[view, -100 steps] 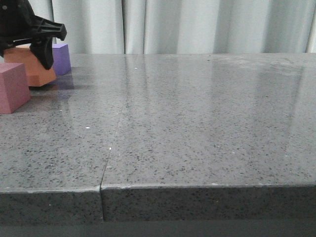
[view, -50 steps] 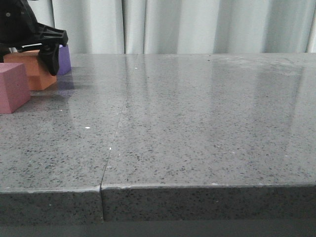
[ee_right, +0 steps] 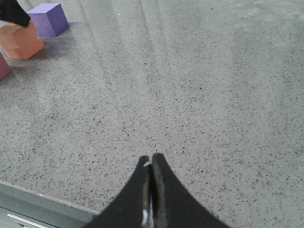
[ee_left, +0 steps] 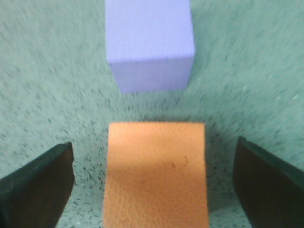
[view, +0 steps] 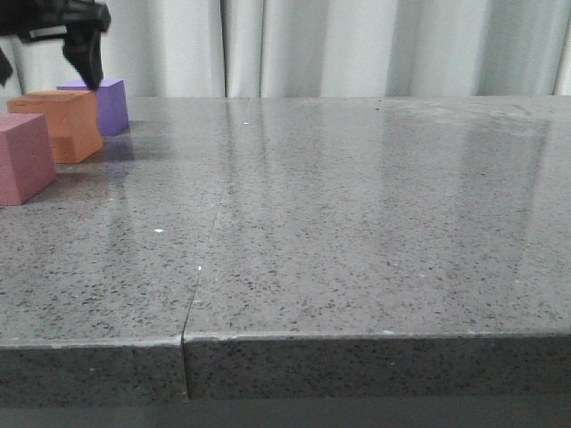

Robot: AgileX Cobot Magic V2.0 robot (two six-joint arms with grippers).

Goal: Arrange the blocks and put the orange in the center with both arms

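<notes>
The left pincer [ee_left: 152, 190] hangs spread and empty above the orange cube [view: 61, 123], which sits between the purple cube [view: 107, 105] and pink-red cube [view: 24, 156], where a careless descent could nudge it askew; the right pincer [ee_right: 151, 164] is clenched, empty.

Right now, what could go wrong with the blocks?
The open left gripper hangs just above the orange cube; drifting sideways could knock it out of place. The purple cube and pink-red cube sit close beside it, so one bump might push them too. All three sit far left.
</notes>
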